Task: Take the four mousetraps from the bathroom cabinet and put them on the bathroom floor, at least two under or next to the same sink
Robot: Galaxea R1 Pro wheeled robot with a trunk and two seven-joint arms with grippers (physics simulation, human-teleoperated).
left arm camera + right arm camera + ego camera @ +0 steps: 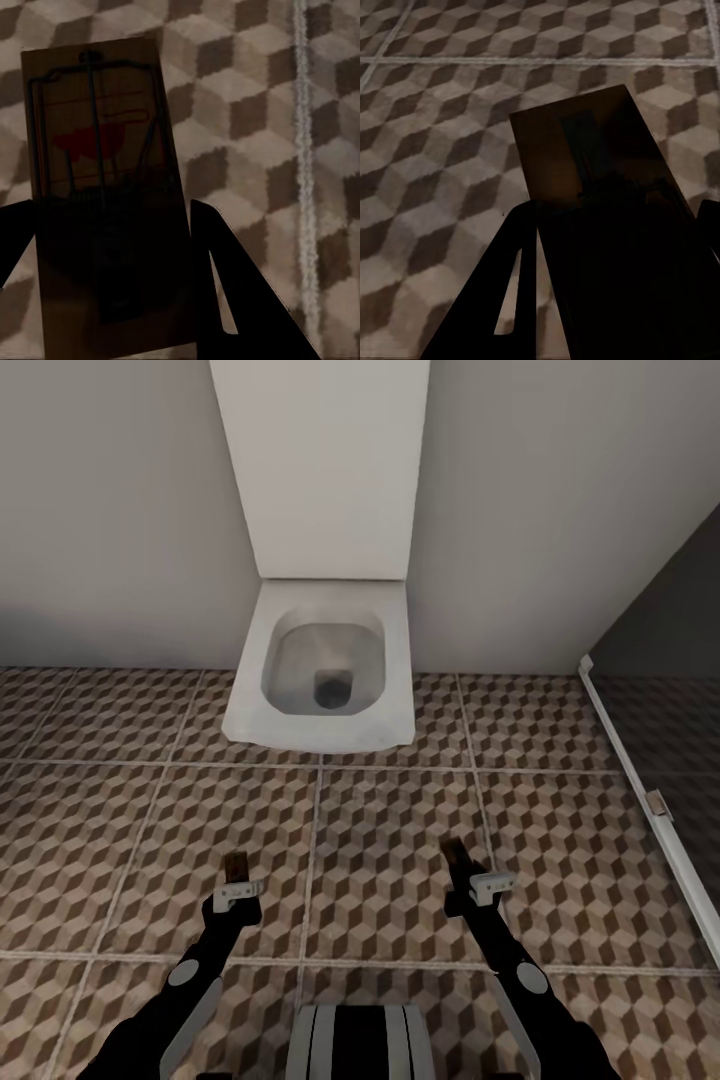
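Two small flat tan wooden mousetraps were in hand: the left tool (236,872) pinched one (101,180), the right tool (457,865) pinched another (585,150), both held above the cube-patterned brown-and-beige tiled bathroom floor (380,830). We faced a white square toilet (325,670), not a sink. Risk: dropping them here would miss the sink condition; a drop from height could flip them.

White toilet (325,670), glass shower door (660,760)

Both arms reached forward and down; the left gripper (237,872) and right gripper (458,860) each clamped a board between the fingers.
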